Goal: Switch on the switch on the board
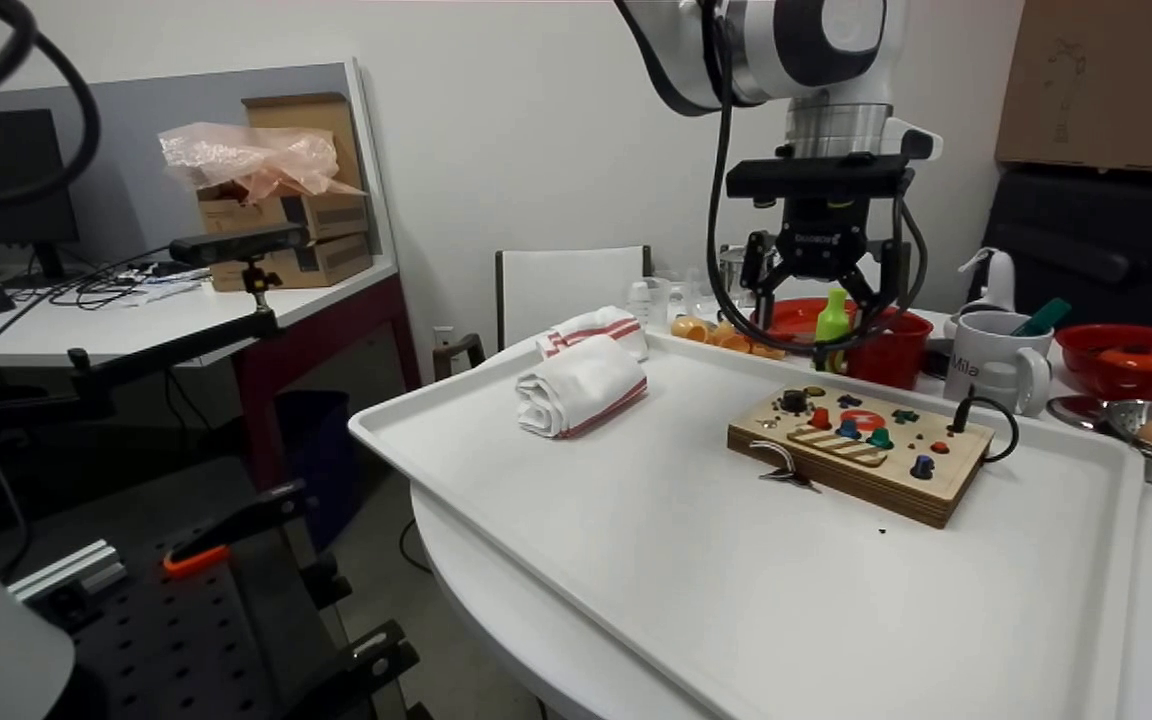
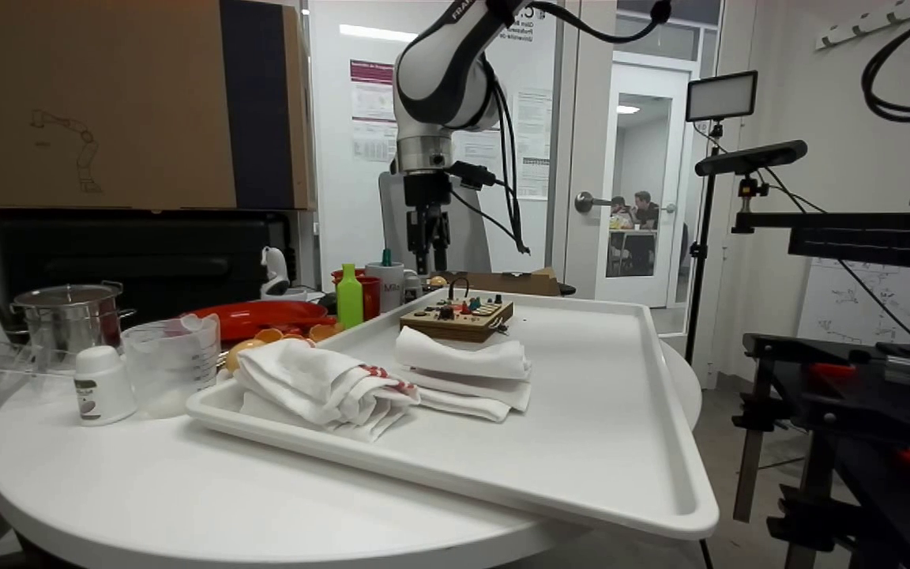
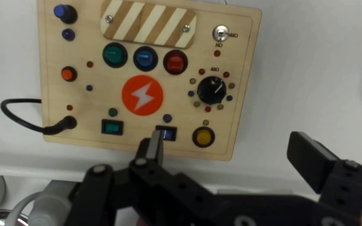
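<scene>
The board (image 1: 841,482) is a light wooden panel lying flat on the tray, in both exterior views (image 2: 443,329) and the wrist view (image 3: 176,92). In the wrist view it carries a silver switch (image 3: 221,33) marked OFF and ON, a green rocker switch (image 3: 112,127), a blue rocker switch (image 3: 169,135) and a black dial (image 3: 211,90). My gripper (image 3: 227,139) is open and empty, its fingers wide apart. One fingertip overlaps the blue rocker in the wrist view. In both exterior views the gripper (image 1: 821,310) hangs well above the board, touching nothing (image 2: 431,261).
White cloths with red stripes (image 1: 581,385) lie on the white tray (image 1: 636,560). Beyond the tray edge stand a green bottle (image 1: 833,318), a red cup (image 1: 891,350), a mug (image 1: 986,365) and red dishes (image 1: 1151,355). A black cable (image 3: 20,121) plugs into the board.
</scene>
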Controlling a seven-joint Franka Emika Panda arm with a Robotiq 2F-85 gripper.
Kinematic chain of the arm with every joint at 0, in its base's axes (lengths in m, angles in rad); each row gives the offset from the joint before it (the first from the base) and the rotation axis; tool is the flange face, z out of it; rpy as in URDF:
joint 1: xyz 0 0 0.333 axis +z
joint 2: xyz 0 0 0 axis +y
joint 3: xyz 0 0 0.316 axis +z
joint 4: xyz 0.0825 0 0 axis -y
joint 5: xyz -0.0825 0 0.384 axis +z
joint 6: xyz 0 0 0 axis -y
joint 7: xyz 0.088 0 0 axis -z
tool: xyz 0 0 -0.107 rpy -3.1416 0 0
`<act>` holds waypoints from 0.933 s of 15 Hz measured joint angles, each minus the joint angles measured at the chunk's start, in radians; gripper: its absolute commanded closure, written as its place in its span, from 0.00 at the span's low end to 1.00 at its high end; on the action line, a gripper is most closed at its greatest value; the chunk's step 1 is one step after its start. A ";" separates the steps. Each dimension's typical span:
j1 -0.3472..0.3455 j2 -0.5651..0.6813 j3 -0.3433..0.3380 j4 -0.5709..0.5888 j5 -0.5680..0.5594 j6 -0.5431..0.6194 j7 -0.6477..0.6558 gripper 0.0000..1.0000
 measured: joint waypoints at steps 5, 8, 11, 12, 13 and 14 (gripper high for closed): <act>-0.001 0.033 0.003 0.049 0.003 0.000 -0.003 0.00; -0.003 0.034 0.003 0.052 0.004 0.000 -0.004 0.00; -0.002 0.035 0.002 0.047 0.003 0.001 -0.004 0.00; -0.001 0.037 0.002 0.045 0.003 0.000 -0.004 0.00; -0.001 0.042 0.003 0.045 0.003 0.000 -0.004 0.00; -0.001 0.047 0.003 0.045 0.003 0.000 -0.004 0.00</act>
